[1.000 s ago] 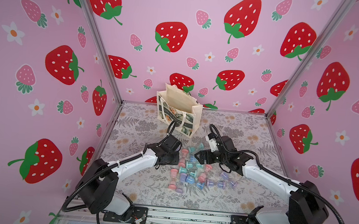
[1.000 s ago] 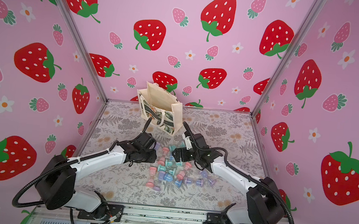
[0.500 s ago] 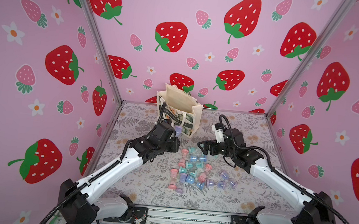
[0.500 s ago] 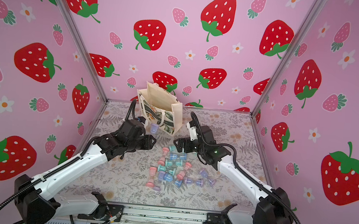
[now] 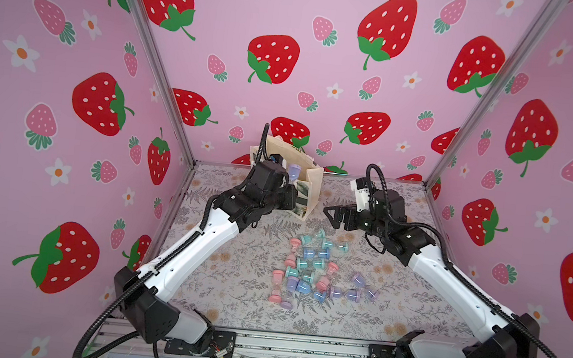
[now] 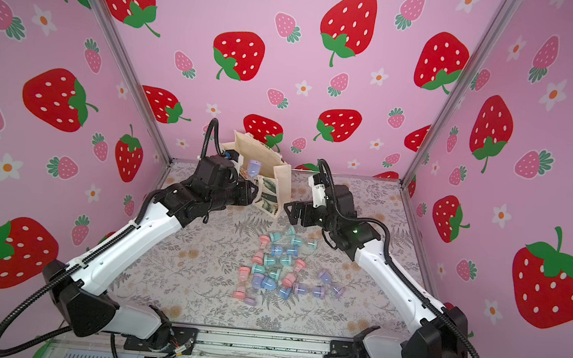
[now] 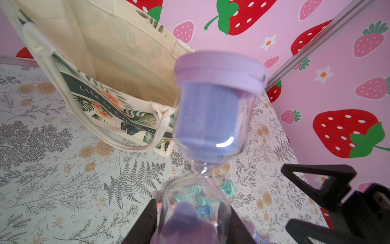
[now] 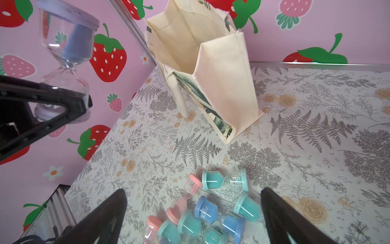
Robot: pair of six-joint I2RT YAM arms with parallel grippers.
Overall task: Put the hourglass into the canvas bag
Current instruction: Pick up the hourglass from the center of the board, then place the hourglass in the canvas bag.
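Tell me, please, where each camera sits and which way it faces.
Top views: high at the front, looking down toward the back wall; the left arm, right arm, table, canvas bag and loose hourglasses show.
Left wrist: on the left arm, looking along the left gripper at the purple hourglass it holds, bag beyond.
Right wrist: on the right arm, looking down past the open right gripper at loose hourglasses.
Shared: both wrist views show the bag and the other gripper.

The canvas bag [image 7: 118, 52] is showing a matt, coarse woven cloth. The lilac hourglass [image 7: 213, 118] is gleaming with clear glossy bulbs and a dull matt plastic cap. The table cover [image 7: 52, 169] is looking smooth and matt; the corner post [image 7: 316, 43] is shining as brushed metal.
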